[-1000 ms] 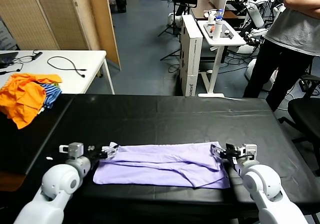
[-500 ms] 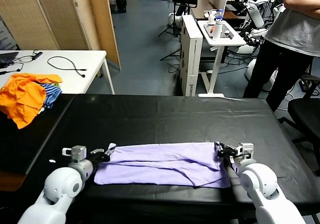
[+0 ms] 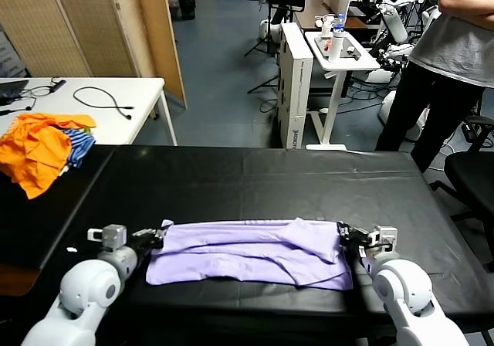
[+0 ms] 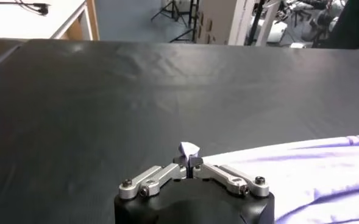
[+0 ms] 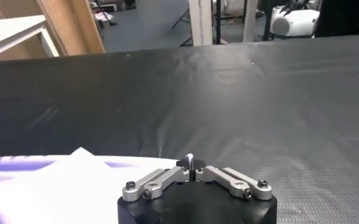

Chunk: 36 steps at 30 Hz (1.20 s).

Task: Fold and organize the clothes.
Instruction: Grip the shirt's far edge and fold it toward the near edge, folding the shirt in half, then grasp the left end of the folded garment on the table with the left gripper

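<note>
**Both grippers pinch the ends of the shirt at the bench's near edge**

A pale lavender T-shirt (image 3: 251, 252) lies folded into a long band on the black bench (image 3: 262, 180), stretched along the near edge between the two arms. The left gripper (image 3: 160, 234) sits at the band's left end, its fingers (image 4: 185, 163) drawn narrow and closed on a small peak of lavender cloth that pokes up between the tips. The right gripper (image 3: 344, 234) sits at the band's right end, low on the bench; its fingers (image 5: 189, 165) are drawn together at the shirt's edge, with pale cloth lying just beside them, and they appear to hold that edge. Beyond the bench's far left corner, orange clothes (image 3: 38, 149) with a blue-striped cloth (image 3: 79, 143) are heaped by a white table (image 3: 116, 103).
</note>
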{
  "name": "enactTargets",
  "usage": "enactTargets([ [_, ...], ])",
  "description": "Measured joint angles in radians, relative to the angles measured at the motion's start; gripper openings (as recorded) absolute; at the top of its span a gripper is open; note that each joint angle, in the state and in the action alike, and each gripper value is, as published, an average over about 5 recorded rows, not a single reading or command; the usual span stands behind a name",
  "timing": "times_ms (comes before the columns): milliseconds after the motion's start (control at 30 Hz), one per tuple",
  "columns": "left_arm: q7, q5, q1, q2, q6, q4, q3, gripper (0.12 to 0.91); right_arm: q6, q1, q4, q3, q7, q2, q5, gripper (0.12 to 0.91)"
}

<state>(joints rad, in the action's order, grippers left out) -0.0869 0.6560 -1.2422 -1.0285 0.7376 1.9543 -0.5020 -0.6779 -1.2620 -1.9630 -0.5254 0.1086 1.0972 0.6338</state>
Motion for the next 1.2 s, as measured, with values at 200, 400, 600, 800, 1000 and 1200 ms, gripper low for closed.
enactTargets([
  [200, 0.000, -0.001, 0.011, 0.021, 0.000, 0.013, -0.022, 0.675, 0.004, -0.039, -0.067, -0.031, -0.011, -0.033, 0.011, 0.723],
  [400, -0.006, 0.018, -0.065, 0.009, -0.001, 0.077, -0.087, 0.897, 0.016, -0.068, -0.112, -0.044, -0.007, -0.046, 0.026, 0.901],
  [600, -0.006, -0.014, -0.162, -0.044, -0.001, 0.138, -0.131, 0.907, 0.022, -0.069, -0.128, -0.032, -0.007, -0.046, 0.026, 0.907],
  [800, -0.001, -0.017, -0.183, -0.095, -0.001, 0.136, -0.145, 0.907, 0.023, -0.072, -0.138, -0.029, -0.008, -0.047, 0.025, 0.907],
  [1000, 0.007, -0.001, -0.174, -0.140, -0.001, 0.108, -0.159, 0.907, 0.023, -0.082, -0.150, -0.037, -0.008, -0.048, 0.025, 0.907],
  [1200, 0.021, -0.013, -0.189, -0.185, -0.002, 0.092, -0.169, 0.907, 0.023, -0.082, -0.154, -0.038, -0.007, -0.045, 0.024, 0.907],
])
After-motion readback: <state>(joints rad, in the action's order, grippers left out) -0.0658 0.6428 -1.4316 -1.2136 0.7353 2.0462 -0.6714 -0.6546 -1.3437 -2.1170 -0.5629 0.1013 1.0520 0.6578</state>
